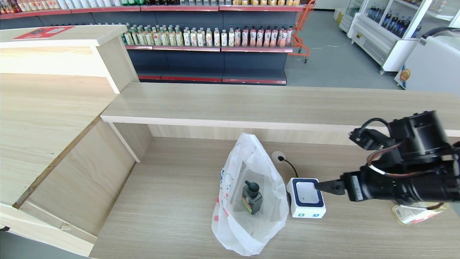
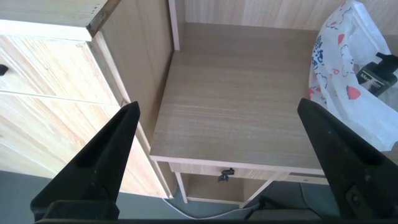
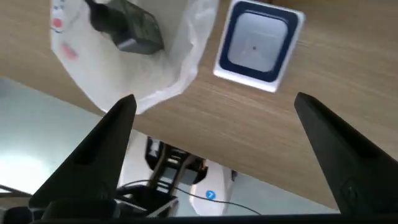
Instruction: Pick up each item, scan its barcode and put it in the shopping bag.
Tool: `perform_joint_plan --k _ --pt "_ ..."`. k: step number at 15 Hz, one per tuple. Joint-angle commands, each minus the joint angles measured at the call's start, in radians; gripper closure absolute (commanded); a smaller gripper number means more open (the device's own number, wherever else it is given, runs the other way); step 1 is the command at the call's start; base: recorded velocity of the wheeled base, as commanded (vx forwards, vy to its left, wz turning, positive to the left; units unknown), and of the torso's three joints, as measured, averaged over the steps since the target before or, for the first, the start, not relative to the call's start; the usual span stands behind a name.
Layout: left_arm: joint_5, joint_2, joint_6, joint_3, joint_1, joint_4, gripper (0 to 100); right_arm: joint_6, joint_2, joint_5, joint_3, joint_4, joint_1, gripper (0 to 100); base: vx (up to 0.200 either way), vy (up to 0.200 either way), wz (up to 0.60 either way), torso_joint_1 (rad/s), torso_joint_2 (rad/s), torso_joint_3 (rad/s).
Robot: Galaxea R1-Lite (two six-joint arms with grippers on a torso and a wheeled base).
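While my left gripper [image 2: 217, 107] hangs well left of the scanner [image 1: 307, 198], spread wide and empty, the shopping bag [image 1: 248, 230] sits just left of it, mouth open for drops, a dark pump bottle [image 1: 251, 198] already inside (scanned, I'd guess). My right gripper [image 1: 323, 186], equally wide and empty, hovers at the scanner's right edge. The next bottle [image 1: 413, 214] sits farther right, under that arm.

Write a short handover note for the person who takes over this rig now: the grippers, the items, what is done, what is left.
Left gripper: open, empty.
Right gripper: open, empty, near the white box scanner with a blue-framed window.
Done: the dark pump bottle stands inside the white plastic shopping bag, left of the scanner.
Left: a pale labelled bottle on the wooden counter, partly hidden under the right arm, likely next to pick up, scan and bag.
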Motion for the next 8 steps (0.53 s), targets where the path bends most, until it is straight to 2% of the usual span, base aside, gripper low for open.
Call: perform_joint_plan --k 1,5,8 --pt "0.000 0.000 0.000 0.000 0.000 0.000 0 -0.162 -0.246 -0.089 0.056 0.110 -0.176 0 0.000 0.000 0.00 0.000 0.00 0.000" --pt "0.000 0.000 0.000 0.000 0.000 0.000 0 -0.150 -0.301 -0.089 0.151 0.108 -0.192 0 0.000 0.000 0.00 0.000 0.00 0.000" --pt "0.000 0.000 0.000 0.000 0.000 0.000 0 -0.113 -0.314 -0.089 0.159 0.108 -0.192 0 0.000 0.000 0.00 0.000 0.00 0.000"
